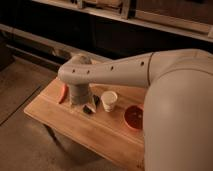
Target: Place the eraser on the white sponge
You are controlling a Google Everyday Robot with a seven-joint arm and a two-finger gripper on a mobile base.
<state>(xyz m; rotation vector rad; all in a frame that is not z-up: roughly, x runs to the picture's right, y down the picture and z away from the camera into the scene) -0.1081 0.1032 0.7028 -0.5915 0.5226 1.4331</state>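
My gripper (pixel 86 106) hangs below the arm's wrist, well above the wooden table (pixel 65 125), left of the white paper cup (pixel 109 100). A small black block, the eraser (pixel 89 109), shows at the gripper's lower right edge, close to the tabletop. The wrist covers the fingers and whatever lies beneath. The white sponge is hidden or out of view, possibly under the gripper.
An orange-red curved piece (pixel 62 93) lies left of the gripper. A red bowl (pixel 134 117) sits at the right, partly behind my arm. Dark shelving runs behind the table. The table's front edge and the floor are at the lower left.
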